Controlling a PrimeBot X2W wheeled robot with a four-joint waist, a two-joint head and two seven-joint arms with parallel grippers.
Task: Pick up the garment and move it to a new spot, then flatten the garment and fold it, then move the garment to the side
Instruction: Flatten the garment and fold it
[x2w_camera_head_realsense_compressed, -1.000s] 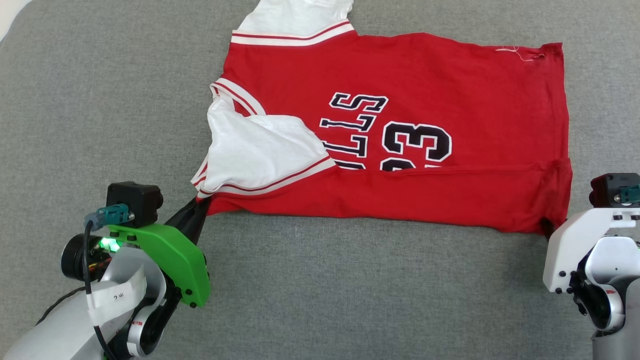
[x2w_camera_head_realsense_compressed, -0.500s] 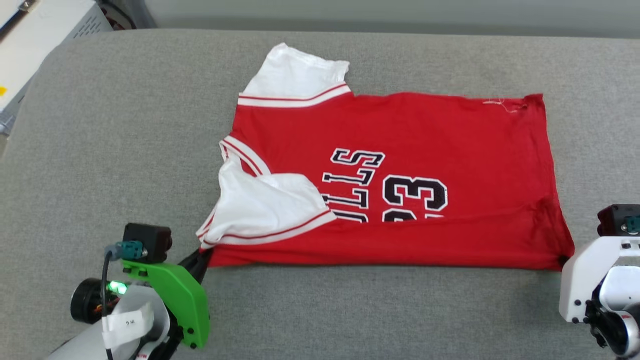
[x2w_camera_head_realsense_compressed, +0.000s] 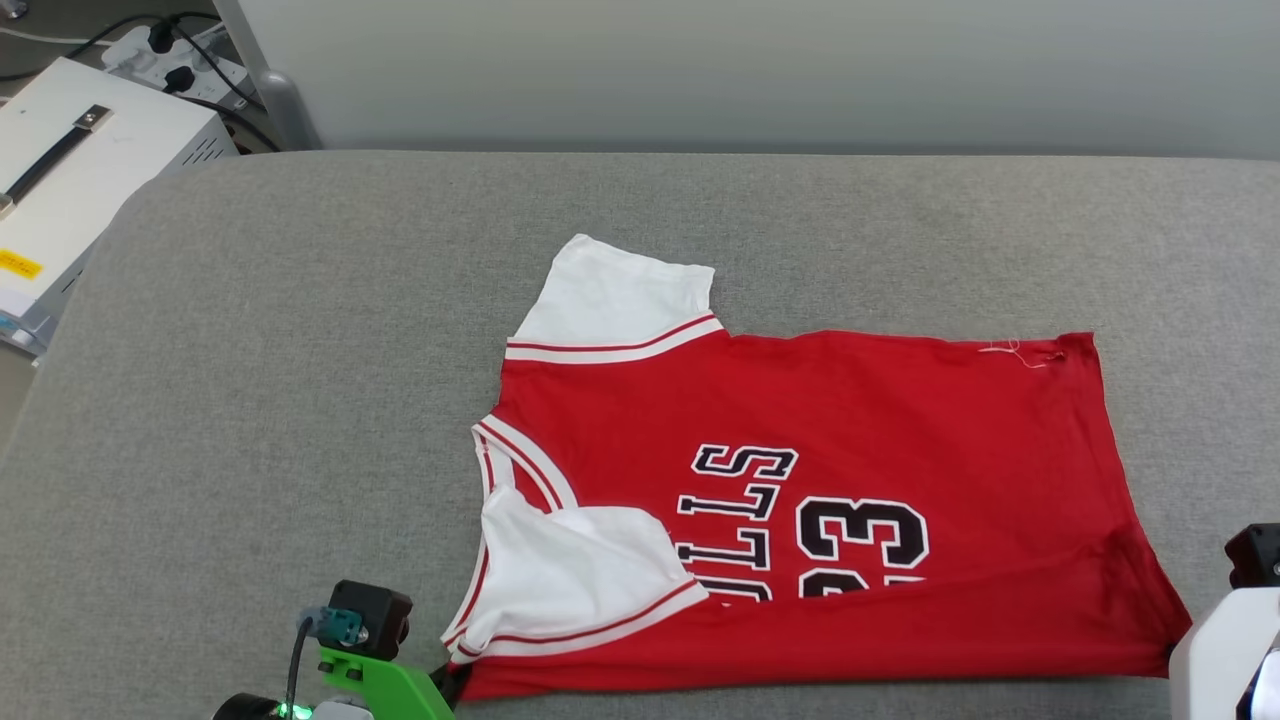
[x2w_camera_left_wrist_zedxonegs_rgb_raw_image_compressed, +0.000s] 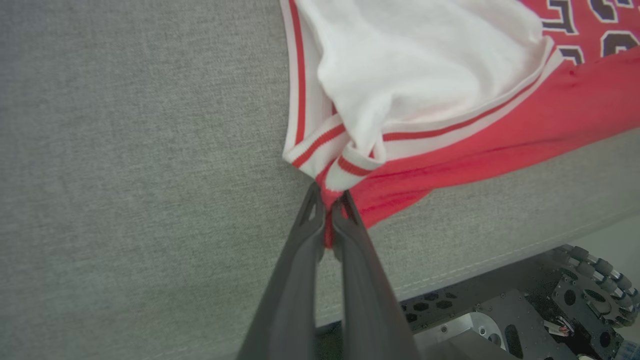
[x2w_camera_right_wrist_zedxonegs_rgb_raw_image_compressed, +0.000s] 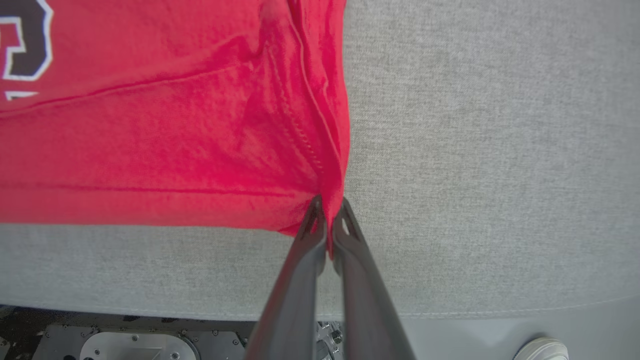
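The garment (x2w_camera_head_realsense_compressed: 850, 420) is a red jersey with white sleeves and black "23" lettering, lying flat on the grey padded surface (x2w_camera_head_realsense_compressed: 300, 350), neck to the left. Its near strip is folded over the print. My left gripper (x2w_camera_left_wrist_zedxonegs_rgb_raw_image_compressed: 327, 200) is shut on the striped trim and red cloth at the near-left corner of the garment (x2w_camera_left_wrist_zedxonegs_rgb_raw_image_compressed: 500, 135); its dark fingertips (x2w_camera_head_realsense_compressed: 455, 680) peek out at the bottom edge. My right gripper (x2w_camera_right_wrist_zedxonegs_rgb_raw_image_compressed: 330, 207) is shut on the near-right hem corner of the garment (x2w_camera_right_wrist_zedxonegs_rgb_raw_image_compressed: 150, 125). The right arm's white wrist housing (x2w_camera_head_realsense_compressed: 1220, 650) sits just beside that corner.
A white box with a handle (x2w_camera_head_realsense_compressed: 80, 170) and a power strip with cables (x2w_camera_head_realsense_compressed: 170, 55) stand beyond the far-left corner. A pale wall runs behind. The surface's front edge (x2w_camera_left_wrist_zedxonegs_rgb_raw_image_compressed: 475, 270) lies close under both grippers, with my base (x2w_camera_left_wrist_zedxonegs_rgb_raw_image_compressed: 500, 320) below. A shoe (x2w_camera_right_wrist_zedxonegs_rgb_raw_image_compressed: 542, 350) shows on the floor.
The head view has shifted: the garment and both arms now sit lower in it, and the far edge, wall and white box have come into sight. Both grippers stay at the same corners.
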